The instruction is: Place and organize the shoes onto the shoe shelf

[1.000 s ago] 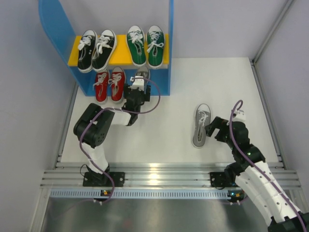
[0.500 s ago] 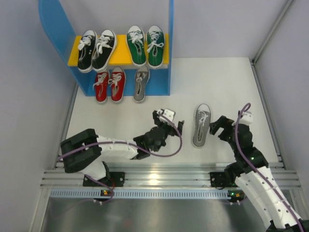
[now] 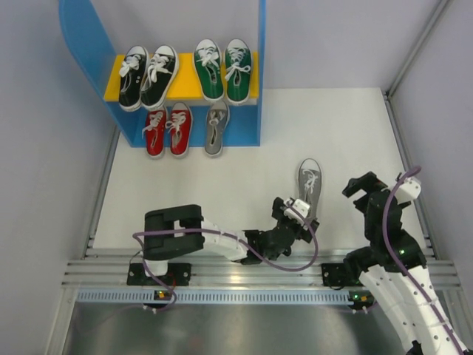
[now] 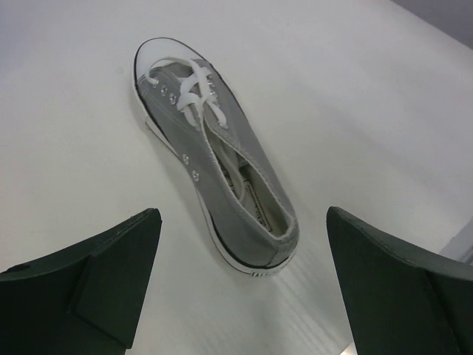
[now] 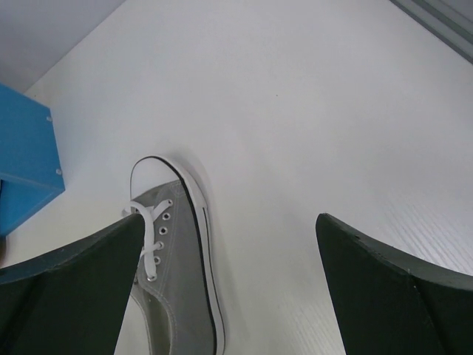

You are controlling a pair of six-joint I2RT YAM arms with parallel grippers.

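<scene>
left gripper (image 3: 294, 213) jaws spread wide, nothing held, right at the heel of the loose grey shoe (image 3: 308, 188); right gripper (image 3: 361, 185) also spread, empty, just right of it, apart; shoe flat on table (image 3: 332, 126), toe pointing away; far left, shoe shelf (image 3: 261, 74): red pair (image 3: 167, 130) plus other grey shoe (image 3: 216, 127) on bottom, black pair (image 3: 148, 76) and green pair (image 3: 223, 69) on yellow board (image 3: 185, 87)

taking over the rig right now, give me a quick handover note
Left gripper: jaws open, empty, just behind the heel of the loose grey canvas sneaker on the white table.
Right gripper: jaws open, empty, to that sneaker's right.
Done: black pair and green pair on the yellow upper board of the blue shelf; red pair and one grey sneaker on the lower level.
Left: shelve the loose grey sneaker beside its mate.
</scene>
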